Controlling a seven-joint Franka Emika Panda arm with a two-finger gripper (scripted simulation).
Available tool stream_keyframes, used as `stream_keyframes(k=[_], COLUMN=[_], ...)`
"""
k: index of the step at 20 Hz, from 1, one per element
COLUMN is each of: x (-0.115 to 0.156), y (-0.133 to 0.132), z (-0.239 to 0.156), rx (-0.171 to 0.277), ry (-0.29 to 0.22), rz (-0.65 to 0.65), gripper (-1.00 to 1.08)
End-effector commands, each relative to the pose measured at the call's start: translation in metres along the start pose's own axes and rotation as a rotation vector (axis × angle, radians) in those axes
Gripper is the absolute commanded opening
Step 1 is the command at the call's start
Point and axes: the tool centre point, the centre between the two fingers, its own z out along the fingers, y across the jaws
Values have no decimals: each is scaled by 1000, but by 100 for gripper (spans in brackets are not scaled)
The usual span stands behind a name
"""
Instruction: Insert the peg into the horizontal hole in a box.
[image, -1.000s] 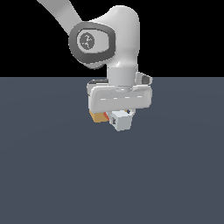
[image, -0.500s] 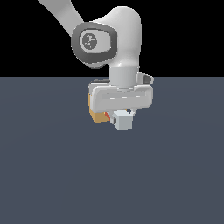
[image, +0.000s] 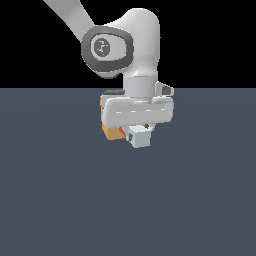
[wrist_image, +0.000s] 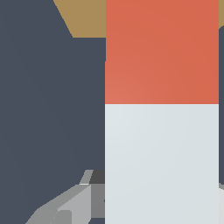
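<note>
My gripper (image: 138, 131) is shut on the peg (image: 140, 136), held level just above the floor. In the exterior view the peg's white blocky end points toward the camera, and a sliver of its orange-red end (image: 121, 132) shows against the box (image: 110, 128). This tan-orange cube is right behind the hand and mostly covered by it. In the wrist view the peg (wrist_image: 162, 162) fills much of the frame, its orange-red end (wrist_image: 162, 52) reaching the tan box (wrist_image: 83, 17). One grey finger (wrist_image: 72, 205) shows beside the peg. The hole is hidden.
A plain dark grey-blue floor (image: 60, 200) spreads all round the box. The white arm (image: 140, 50) rises above the hand and blocks most of the box in the exterior view.
Almost nothing differs. The arm and the held peg shifted very slightly sideways a second ago and have since stayed close against the box.
</note>
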Motion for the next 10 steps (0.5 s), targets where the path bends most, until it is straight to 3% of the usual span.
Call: stream_keyframes(k=[1, 10], x=[10, 72], y=[1, 1], z=[-2, -3], rx=[-4, -6], ry=[-1, -1], rz=[-2, -2], gripper=[-100, -100])
